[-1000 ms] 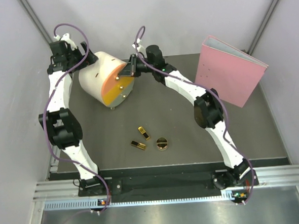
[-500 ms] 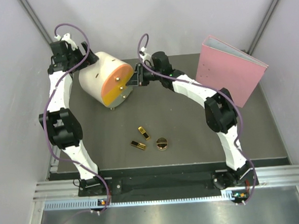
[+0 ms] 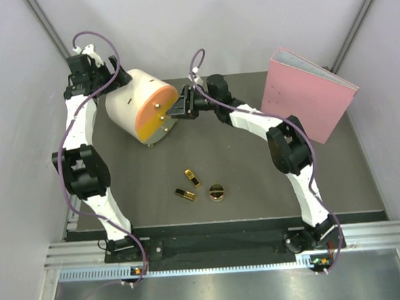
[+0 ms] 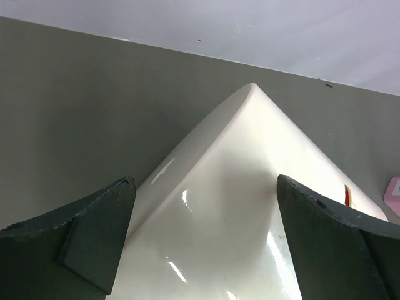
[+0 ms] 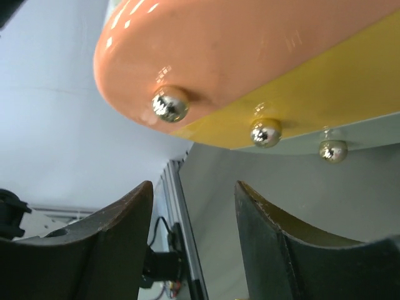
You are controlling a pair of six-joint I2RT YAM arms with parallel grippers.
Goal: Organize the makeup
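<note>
Of the makeup, two gold-and-black lipstick cases (image 3: 192,178) (image 3: 184,194) and a round gold compact (image 3: 217,192) lie on the table's near middle, far from both grippers. My right gripper (image 3: 174,111) (image 5: 194,187) is open just in front of the cream drawer box's (image 3: 134,99) orange-yellow front (image 5: 250,56), beside its gold knobs (image 5: 169,104), holding nothing. My left gripper (image 3: 109,79) (image 4: 205,180) stands wide open over the box's cream rear (image 4: 250,187); I cannot tell whether the fingers touch it. No bottles show.
A pink binder (image 3: 307,96) leans upright at the back right. The drawer box stands upright at the back left, close to the rear wall. An aluminium rail (image 3: 226,247) runs along the near edge by the arm bases.
My right gripper's jaws have gone from shut to open, and it has slid down from the upper edge of the box's front to the middle. The left arm and makeup stayed put.
</note>
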